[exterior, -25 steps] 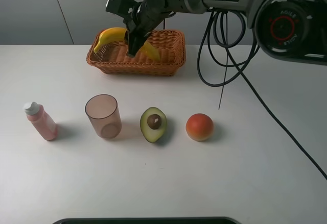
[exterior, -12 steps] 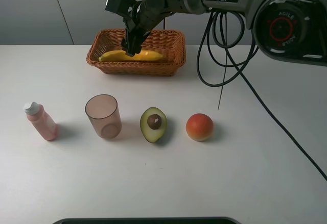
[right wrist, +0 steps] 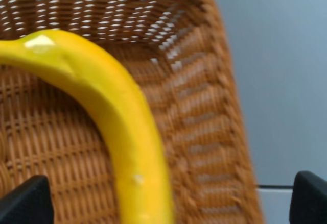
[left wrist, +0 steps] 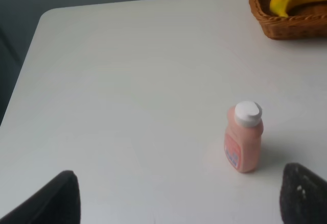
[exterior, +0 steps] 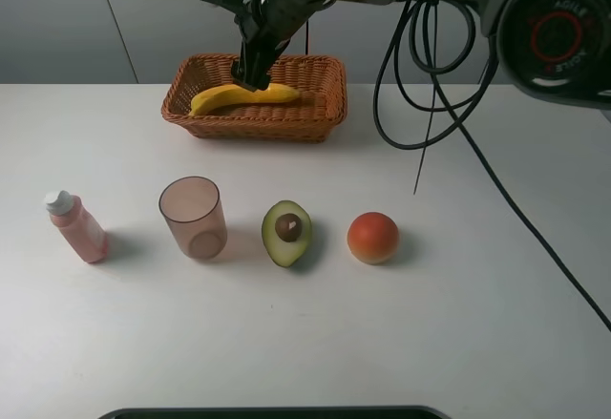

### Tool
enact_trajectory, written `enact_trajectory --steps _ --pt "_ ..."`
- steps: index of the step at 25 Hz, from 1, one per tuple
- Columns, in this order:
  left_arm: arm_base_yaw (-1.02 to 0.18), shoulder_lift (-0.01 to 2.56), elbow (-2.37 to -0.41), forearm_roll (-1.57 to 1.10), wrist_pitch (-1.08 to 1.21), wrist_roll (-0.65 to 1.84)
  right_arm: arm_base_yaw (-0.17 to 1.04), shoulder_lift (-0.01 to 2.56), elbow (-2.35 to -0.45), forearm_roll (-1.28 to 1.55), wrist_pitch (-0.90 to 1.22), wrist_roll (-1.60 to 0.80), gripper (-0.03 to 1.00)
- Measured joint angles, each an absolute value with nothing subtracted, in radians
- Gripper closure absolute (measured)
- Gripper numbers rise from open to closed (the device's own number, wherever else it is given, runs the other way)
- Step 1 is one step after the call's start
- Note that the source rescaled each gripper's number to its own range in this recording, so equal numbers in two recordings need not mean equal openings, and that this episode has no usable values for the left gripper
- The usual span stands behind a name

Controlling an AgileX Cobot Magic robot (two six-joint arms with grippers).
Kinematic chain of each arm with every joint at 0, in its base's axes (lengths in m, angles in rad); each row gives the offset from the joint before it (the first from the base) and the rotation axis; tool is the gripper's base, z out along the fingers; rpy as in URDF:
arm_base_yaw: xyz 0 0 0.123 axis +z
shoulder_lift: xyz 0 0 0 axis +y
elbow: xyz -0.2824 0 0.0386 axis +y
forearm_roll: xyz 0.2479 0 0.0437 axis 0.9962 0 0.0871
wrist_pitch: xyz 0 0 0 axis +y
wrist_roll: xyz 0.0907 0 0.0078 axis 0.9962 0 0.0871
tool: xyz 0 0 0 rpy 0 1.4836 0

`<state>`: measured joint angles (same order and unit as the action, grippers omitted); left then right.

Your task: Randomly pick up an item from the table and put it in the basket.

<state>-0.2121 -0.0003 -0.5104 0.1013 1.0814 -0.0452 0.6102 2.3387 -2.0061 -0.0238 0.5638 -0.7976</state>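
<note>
The banana [exterior: 243, 97] lies lengthwise inside the basket [exterior: 325, 118], which sits by the back edge of the counter [exterior: 477, 324], left of its middle. My right claw [exterior: 252, 81] hangs just above the banana's middle. On the right wrist feed its two dark tips sit far apart, with the banana running between them and nothing clamped. I cannot tell from the high view whether a tip brushes the peel.

My left claw [left wrist: 176, 196] is spread as well, holding nothing. It looks out over the left side of the counter toward the pink bottle [exterior: 76, 228].

I judge the drop-off step is as good as done, because the fruit rests on the wicker floor under its own weight. The next move I would call for is a straight lift of the right arm. The claw should stay spread so neither tip drags the banana or catches the basket rim, and then swing back clear. The cup [exterior: 194, 217], avocado half [exterior: 286, 233] and round fruit [exterior: 372, 237] stand in a row nearer the front edge, well apart from that path.
</note>
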Motion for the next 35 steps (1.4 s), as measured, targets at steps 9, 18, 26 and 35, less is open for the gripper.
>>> enact_trajectory --steps 9,18,26,35 --pt "-0.212 0.0 -0.51 0.101 1.081 -0.045 0.448 1.984 -2.006 -0.064 0.908 -0.646 -0.03" --pt "-0.212 0.0 -0.51 0.101 1.081 -0.045 0.103 1.732 -1.97 0.046 1.211 -0.525 -0.03" --pt "-0.212 0.0 -0.51 0.101 1.081 -0.045 -0.111 1.444 -1.63 0.15 1.215 -0.528 -0.03" --pt "-0.212 0.0 -0.51 0.101 1.081 -0.047 -0.119 0.946 -1.132 0.275 1.041 -0.478 -0.03"
